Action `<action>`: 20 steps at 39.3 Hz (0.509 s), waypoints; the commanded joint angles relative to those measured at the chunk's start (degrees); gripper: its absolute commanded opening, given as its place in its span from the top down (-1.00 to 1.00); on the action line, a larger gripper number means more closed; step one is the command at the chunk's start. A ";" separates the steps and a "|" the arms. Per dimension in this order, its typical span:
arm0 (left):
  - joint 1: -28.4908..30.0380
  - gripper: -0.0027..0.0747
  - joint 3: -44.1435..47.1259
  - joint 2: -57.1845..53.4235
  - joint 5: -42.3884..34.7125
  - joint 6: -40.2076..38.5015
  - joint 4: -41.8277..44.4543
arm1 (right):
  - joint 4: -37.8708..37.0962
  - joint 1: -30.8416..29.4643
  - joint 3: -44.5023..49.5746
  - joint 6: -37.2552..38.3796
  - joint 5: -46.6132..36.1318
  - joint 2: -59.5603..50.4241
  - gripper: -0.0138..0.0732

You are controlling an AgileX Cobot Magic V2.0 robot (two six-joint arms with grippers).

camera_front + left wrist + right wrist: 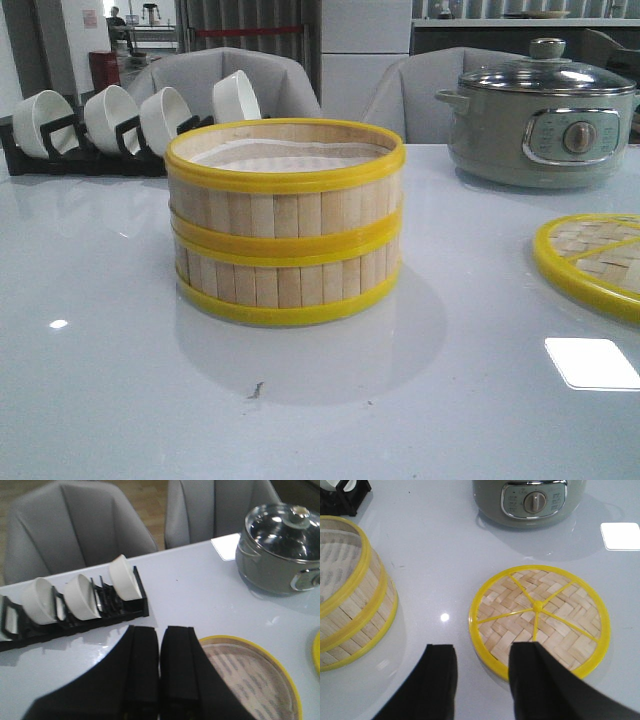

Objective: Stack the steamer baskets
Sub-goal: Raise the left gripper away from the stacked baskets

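Front view: the two steamer baskets (285,222) already sit one on the other near the middle of the bench (110,400), rims lined up and the white liner showing in the upper one, so I judge the stacking itself done. Neither of my arms shows here. Behind the stack stands a black rack of white bowls (120,125), to the right a grey-green electric pot (540,125), and the woven lid (592,262) lies flat at the right edge, well apart from the stack.

Left wrist view: my left gripper (160,670) hangs above the bench just beside the top basket's rim, its jaws brought together to a thin slit and holding nothing (a parked pose, I would say). Bowl rack and pot lie beyond, well clear.

Right wrist view: my right gripper (482,672) has its jaws spread apart and empty, poised over the near edge of the lid, whose ribs and small hub face up. The stack sits off to one side, the pot beyond; nothing stands between me and the lid.
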 commanded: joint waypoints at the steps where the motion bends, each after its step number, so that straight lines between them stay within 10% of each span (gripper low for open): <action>1: 2.94 0.70 2.30 -8.38 -3.45 0.01 -0.55 | -0.18 0.02 -1.91 -0.16 -6.02 0.43 -0.17; 20: 8.41 0.70 45.37 -47.15 -15.60 0.01 3.03 | 1.98 0.02 -1.91 -0.16 -8.18 4.94 -0.17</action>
